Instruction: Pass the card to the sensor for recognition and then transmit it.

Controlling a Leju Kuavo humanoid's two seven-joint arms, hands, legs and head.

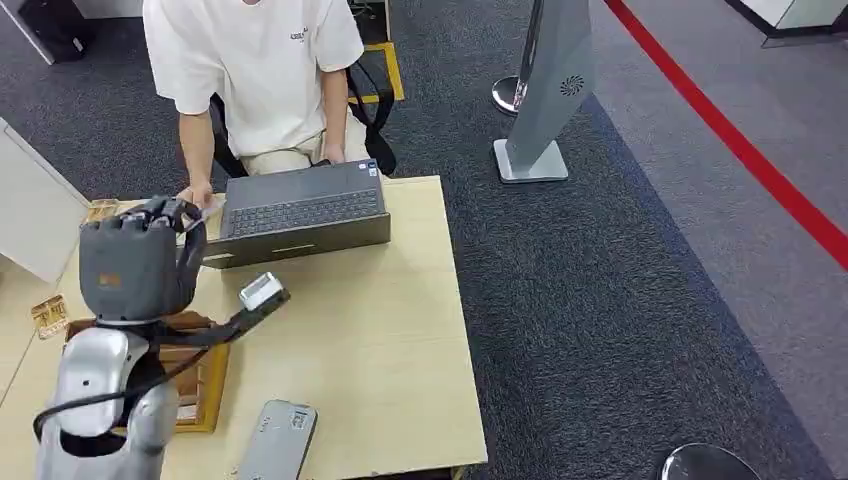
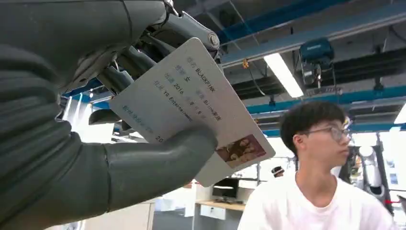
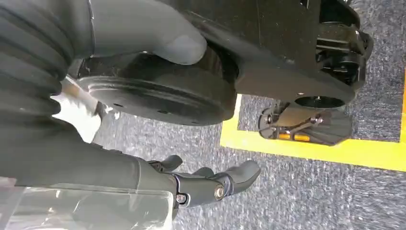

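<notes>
Head view: left robot hand (image 1: 135,262) is raised over the far-left corner of the surface (image 1: 380,340), close to a person's hand (image 1: 197,196) at the far edge.
Card: card (image 2: 191,108) is pinched between the thumb and the darker fingers (image 2: 139,57) of the left robot hand (image 2: 72,143), printed face turned to the wrist camera, photo at the free end.
Card place: held up in the air above the far-left corner of the surface, free end projecting past the thumb toward the seated person (image 2: 321,191).
Why held so: judged a presentation grip; the free end is left exposed so it can be taken or read.
Left robot hand state: fingers closed around the card, thumb pressed on its face; nothing else is touched.
Right robot hand: right robot hand (image 3: 143,120) hangs low over grey carpet (image 3: 297,201); fingers loosely spread, nothing held.
Sensor: a flat grey device lies at the near edge of the surface; it is taken as the sensor, not certain.
Stage: judged to be the hand-over part; whether recognition is done cannot be told.
Other items: laptop (image 1: 300,210) at the far edge in front of the person; wooden tray (image 1: 205,385) at the left edge.
Risk: card could slip if the thumb is released before the person grips it.
</notes>
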